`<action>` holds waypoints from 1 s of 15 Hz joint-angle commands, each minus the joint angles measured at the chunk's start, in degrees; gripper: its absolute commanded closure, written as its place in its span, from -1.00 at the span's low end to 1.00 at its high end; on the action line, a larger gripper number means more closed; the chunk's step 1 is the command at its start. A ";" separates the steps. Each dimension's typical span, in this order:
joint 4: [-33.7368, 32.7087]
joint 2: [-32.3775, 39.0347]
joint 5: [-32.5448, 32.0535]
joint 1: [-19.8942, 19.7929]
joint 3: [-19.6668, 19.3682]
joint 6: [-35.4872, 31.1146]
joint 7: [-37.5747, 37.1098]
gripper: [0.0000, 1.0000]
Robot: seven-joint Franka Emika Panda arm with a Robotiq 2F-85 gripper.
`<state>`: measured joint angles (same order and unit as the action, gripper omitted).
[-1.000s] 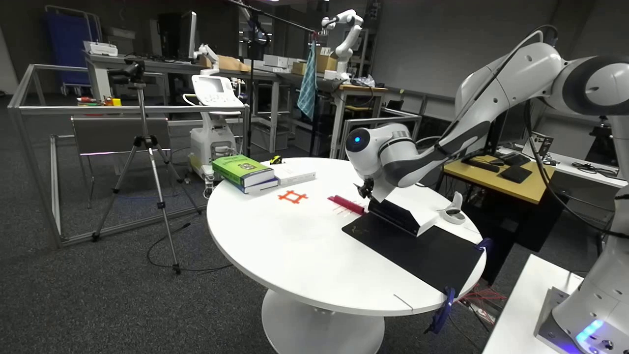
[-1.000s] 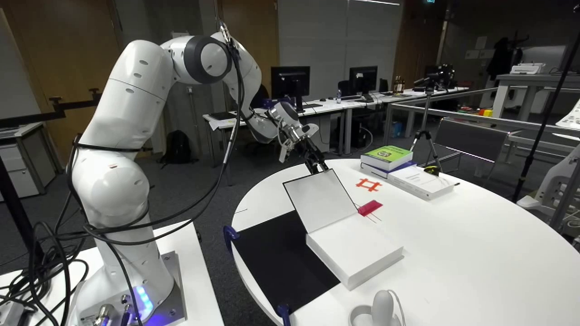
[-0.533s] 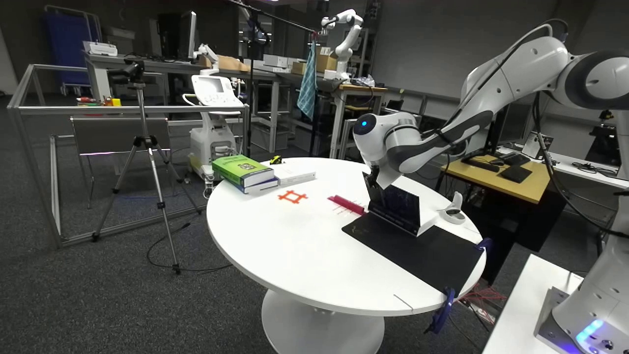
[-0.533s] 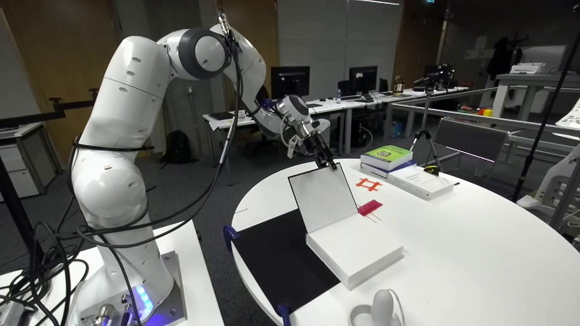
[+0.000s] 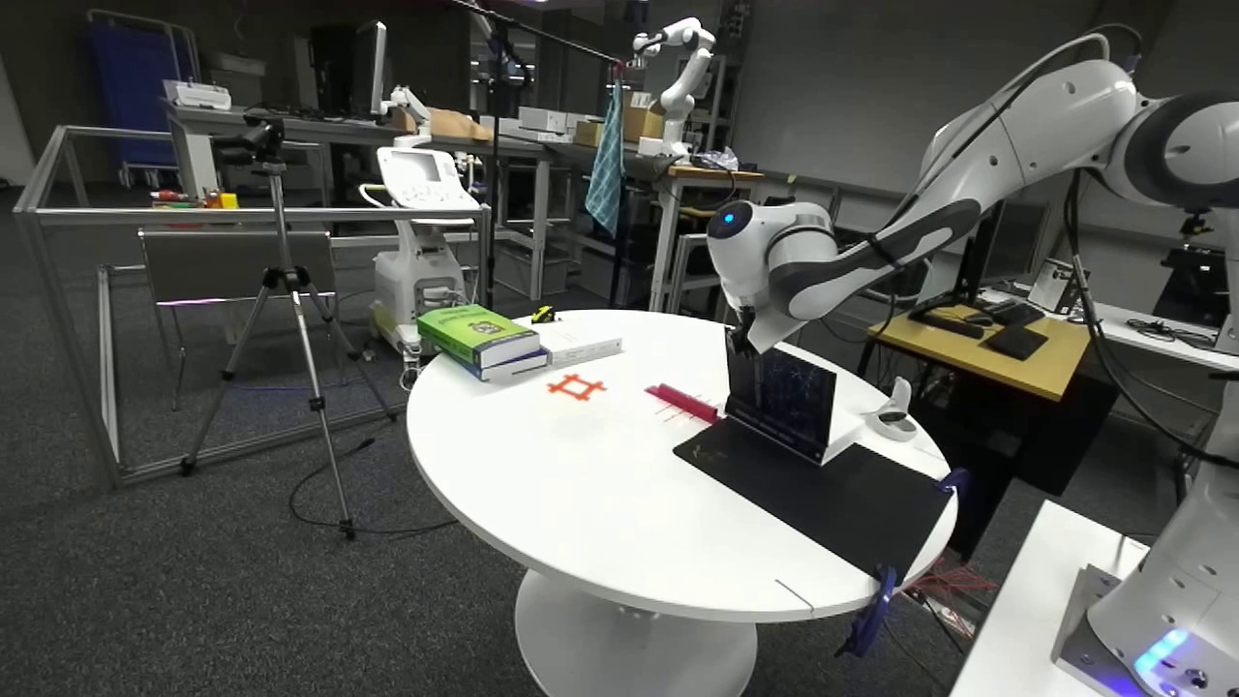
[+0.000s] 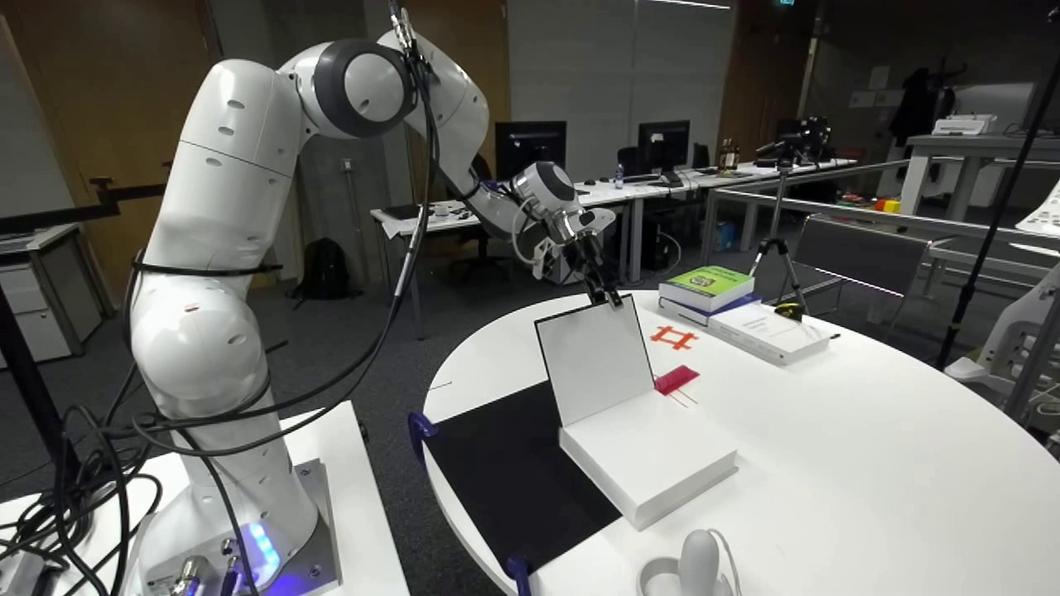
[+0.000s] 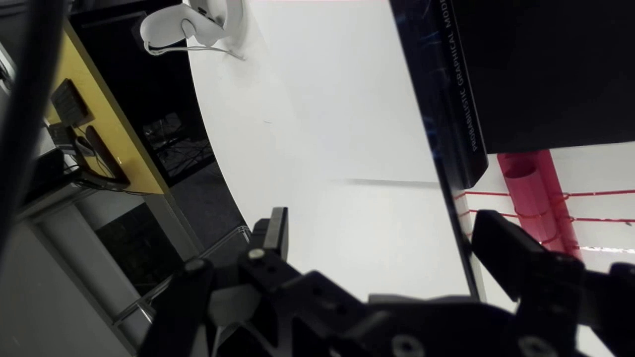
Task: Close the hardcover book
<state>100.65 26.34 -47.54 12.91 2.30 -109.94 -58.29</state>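
The hardcover book (image 6: 642,459) sits on the desk (image 6: 869,463), cover (image 6: 596,360) raised; its spine (image 7: 461,94) reads "PROBABILISTIC GRAPHICAL MOD" before the wrist view crops it. Wide-spread jaws straddle the cover's edge. Well apart from the hardcover book, a green book (image 6: 708,285) has unreadable lettering.

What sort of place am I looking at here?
Probably a robotics lab: a white robot arm stands in the foreground, a similar arm stands in the background, and computer monitors sit on desks.

hardcover book (image 6: 642,444) 1 | other books (image 6: 708,286) 3 | clamps (image 5: 874,615) 2 | mat (image 6: 522,476) 1 | hand (image 7: 381,224) 1
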 commanded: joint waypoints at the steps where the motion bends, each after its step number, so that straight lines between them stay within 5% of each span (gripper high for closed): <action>1: 2.55 -4.48 2.99 -1.88 0.02 -0.45 3.68 -1.00; 15: -0.27 -2.10 12.24 -7.03 -4.05 -1.10 16.56 -1.00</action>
<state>100.57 25.07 -37.48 6.71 -0.83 -110.49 -45.00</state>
